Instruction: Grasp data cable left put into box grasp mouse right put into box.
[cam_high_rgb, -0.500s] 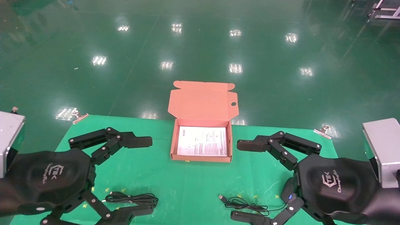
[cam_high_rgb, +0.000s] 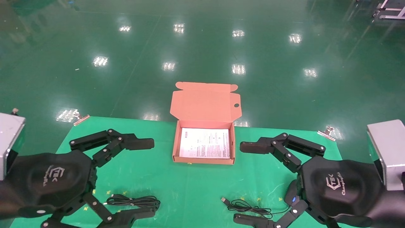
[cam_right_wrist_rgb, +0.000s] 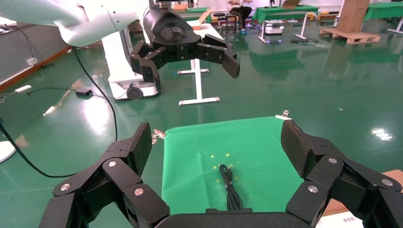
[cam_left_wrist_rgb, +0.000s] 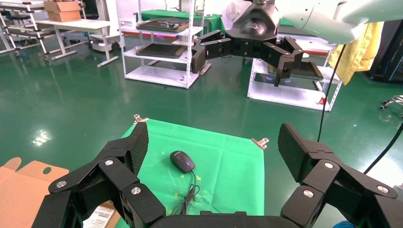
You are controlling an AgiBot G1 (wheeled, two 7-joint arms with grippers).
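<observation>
The orange-pink box point(cam_high_rgb: 204, 160) lies open at the middle back of the green cloth, lid point(cam_high_rgb: 205, 103) raised, white leaflet inside. The black data cable point(cam_high_rgb: 133, 201) lies as a bundle at the front left; it also shows in the right wrist view point(cam_right_wrist_rgb: 228, 187). The black mouse point(cam_high_rgb: 290, 196) is mostly hidden under my right hand, with its cord point(cam_high_rgb: 246, 207) trailing left; the left wrist view shows it whole point(cam_left_wrist_rgb: 182, 161). My left gripper point(cam_high_rgb: 148, 179) hovers open above the cable. My right gripper point(cam_high_rgb: 242, 183) hovers open above the mouse cord. Both are empty.
The green cloth point(cam_high_rgb: 190, 183) is clipped at its back corners by metal clips point(cam_high_rgb: 80, 119) point(cam_high_rgb: 327, 132). The grey blocks at the far left point(cam_high_rgb: 9, 133) and far right point(cam_high_rgb: 384, 148) are parts of my own arms. Beyond the table's back edge is glossy green floor.
</observation>
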